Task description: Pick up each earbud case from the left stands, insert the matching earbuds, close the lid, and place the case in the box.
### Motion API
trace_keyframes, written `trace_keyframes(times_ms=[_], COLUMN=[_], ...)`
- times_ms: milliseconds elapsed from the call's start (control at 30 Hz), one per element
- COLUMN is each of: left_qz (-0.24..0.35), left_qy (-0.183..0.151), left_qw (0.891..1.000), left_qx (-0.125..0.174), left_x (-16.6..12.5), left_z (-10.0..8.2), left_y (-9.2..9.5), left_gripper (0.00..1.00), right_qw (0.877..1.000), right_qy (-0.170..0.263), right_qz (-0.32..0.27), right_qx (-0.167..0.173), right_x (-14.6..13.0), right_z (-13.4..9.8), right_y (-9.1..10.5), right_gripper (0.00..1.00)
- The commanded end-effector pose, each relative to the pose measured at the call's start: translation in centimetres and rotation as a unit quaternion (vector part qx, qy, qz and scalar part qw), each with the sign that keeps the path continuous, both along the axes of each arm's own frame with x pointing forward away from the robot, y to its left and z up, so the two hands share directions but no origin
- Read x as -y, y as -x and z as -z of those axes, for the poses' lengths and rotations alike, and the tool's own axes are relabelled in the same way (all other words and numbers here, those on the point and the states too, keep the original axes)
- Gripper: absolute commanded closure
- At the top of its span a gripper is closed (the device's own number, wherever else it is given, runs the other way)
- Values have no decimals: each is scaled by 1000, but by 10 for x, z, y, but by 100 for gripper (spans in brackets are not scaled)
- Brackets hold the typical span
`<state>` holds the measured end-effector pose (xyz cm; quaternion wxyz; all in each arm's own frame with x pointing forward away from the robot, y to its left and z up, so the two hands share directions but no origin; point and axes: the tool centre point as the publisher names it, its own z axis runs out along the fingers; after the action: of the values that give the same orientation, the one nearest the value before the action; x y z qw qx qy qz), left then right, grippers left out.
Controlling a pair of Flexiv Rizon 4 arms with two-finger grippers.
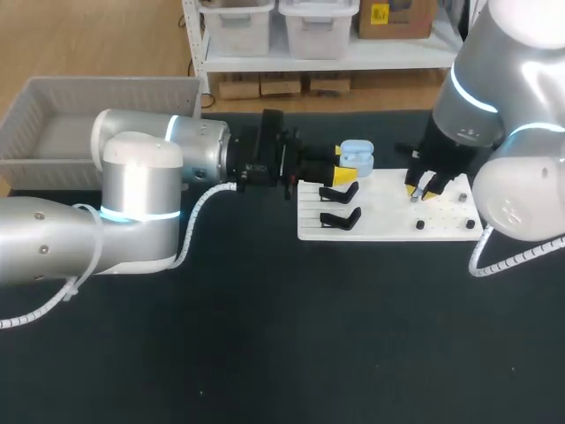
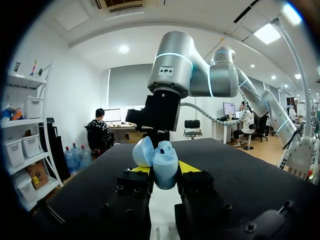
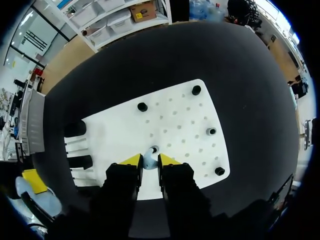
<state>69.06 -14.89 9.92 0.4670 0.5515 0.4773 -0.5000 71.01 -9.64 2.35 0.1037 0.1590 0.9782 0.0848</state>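
The step in hand is judged to be the insertion of the earbuds: one earbud case (image 1: 357, 157) is off the stands and open, and an earbud (image 3: 150, 160) is being taken from the white board (image 1: 388, 225).

**Left jaws.** The earbud case is pinched at its lower body between the two yellow tips of the left jaws, one on each side. It is held upright above the surface (image 1: 265, 336), near the far edge and about midway along it, just over the board's far left corner. The lid (image 2: 142, 151) is hinged open and leans to one side.

**Right jaws.** The right jaws are pointed down at the board, which lies toward the far right of the surface. They are drawn nearly together, and the earbud is seated between the yellow tips and appears to be touched from both sides.

**Other items.** Two black stands (image 1: 340, 194) are seen empty on the board's left part, beside the held case. The grey box (image 1: 26, 106) is located at the far left corner of the surface, well apart from both jaws.

**Next move.** It is judged that the earbud must be lifted straight off the board, carried to the open case and lowered into the matching socket. Correct orientation and a steady case are called for.
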Motion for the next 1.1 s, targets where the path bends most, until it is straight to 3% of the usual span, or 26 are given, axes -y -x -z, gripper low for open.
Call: trace_keyframes(times_ms=[33,400,633,867,1100], left_qz=[-2,-2,-2,-2,-2], left_qy=[0,0,0,0,0], left_qw=[1000,1000,1000,1000,1000], left_qx=[1,1,1,1,1], left_x=[0,0,0,0,0], left_z=[0,0,0,0,0], left_y=[1,1,1,1,1], left_gripper=[100,100,100,100,100], right_qw=[1000,999,997,990,980], right_qy=[-3,8,-6,-34,-34], right_qz=[-1,-26,-79,-135,-180], right_qx=[10,26,18,-28,-81], right_x=[5,3,-22,-54,-83], right_z=[-24,-100,-143,-161,-158], right_y=[13,26,32,34,35], right_gripper=[100,100,100,100,100])
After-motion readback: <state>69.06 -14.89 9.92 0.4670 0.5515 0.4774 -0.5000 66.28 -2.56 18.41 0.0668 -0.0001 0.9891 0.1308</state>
